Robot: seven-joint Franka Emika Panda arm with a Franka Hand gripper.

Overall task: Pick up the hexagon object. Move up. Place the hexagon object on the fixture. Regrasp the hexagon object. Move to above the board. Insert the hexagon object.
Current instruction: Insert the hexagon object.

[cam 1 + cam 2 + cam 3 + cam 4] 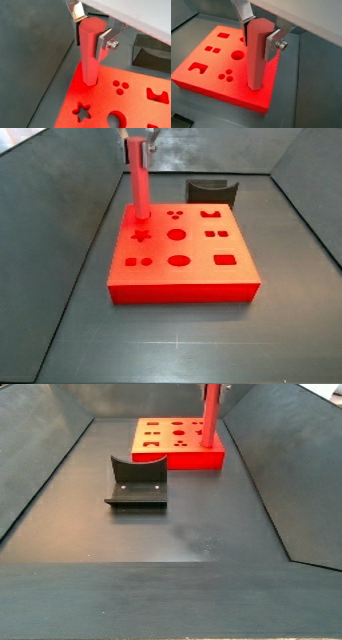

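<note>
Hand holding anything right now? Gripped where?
Yes. The hand is shut on the upright hexagon object near its top end; its lower end is at a corner of the board.

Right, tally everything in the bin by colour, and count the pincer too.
Red: 2, the hexagon object standing upright with its lower end on the board.
Dark grey/black: 1, the fixture, on the floor apart from the board.
Silver: 1, the pincer, shut on the hexagon object's upper end above the board.
Total: 4
</note>
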